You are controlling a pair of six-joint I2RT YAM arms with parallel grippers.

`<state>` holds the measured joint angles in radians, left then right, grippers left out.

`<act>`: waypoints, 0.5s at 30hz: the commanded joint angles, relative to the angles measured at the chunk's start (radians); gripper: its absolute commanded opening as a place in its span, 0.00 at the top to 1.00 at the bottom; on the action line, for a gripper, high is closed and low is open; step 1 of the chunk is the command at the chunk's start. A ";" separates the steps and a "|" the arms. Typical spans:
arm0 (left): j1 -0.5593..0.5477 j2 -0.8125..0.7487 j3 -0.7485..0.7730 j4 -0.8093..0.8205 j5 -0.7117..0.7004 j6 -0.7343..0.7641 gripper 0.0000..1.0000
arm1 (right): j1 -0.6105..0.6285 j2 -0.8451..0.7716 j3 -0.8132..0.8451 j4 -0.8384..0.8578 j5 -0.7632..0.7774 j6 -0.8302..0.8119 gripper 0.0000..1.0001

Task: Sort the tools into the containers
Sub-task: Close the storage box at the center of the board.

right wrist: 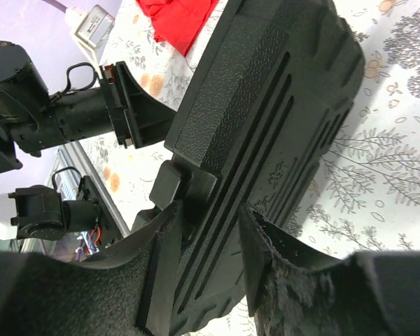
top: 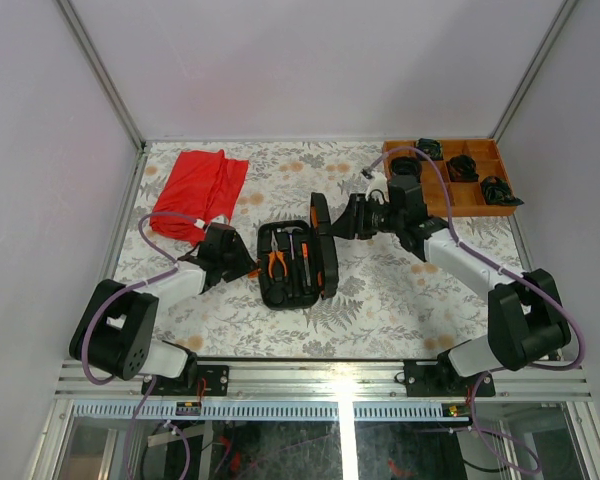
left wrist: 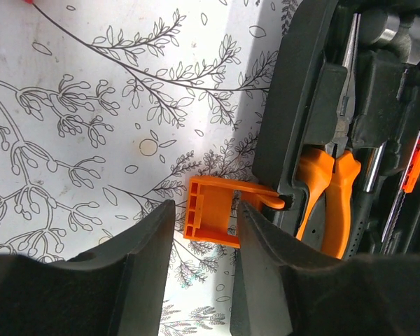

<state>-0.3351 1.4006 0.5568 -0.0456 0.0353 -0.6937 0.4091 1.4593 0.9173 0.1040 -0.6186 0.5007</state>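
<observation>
Right claw [right wrist: 210, 217] is part open at the raised lid [right wrist: 266, 91] of the black hinged plastic tool case [left wrist: 287, 105]. Left claw [left wrist: 204, 208] straddles the small orange latch [left wrist: 210, 210] on the bench [left wrist: 91, 105]: gripped or loose, can't tell. Orange-handled pliers [left wrist: 322, 189] sit slotted just beyond it. Looks like closing time: lower that lid slowly, latch kept clear.

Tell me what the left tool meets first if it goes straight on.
The orange latch, already partly between the fingers of the left tool; beyond it probably the tablecloth, though depth is unclear.
</observation>
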 commanded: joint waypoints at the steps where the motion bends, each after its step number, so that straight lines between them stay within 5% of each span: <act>1: -0.031 0.044 -0.033 -0.025 0.070 -0.004 0.58 | 0.054 0.033 -0.001 -0.049 0.002 0.016 0.56; 15: -0.030 0.040 -0.039 -0.026 0.067 -0.006 0.58 | 0.123 0.093 0.012 0.019 -0.002 0.050 0.56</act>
<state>-0.3412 1.4052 0.5568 -0.0307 0.0425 -0.6941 0.5076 1.5173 0.9325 0.2020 -0.6186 0.5598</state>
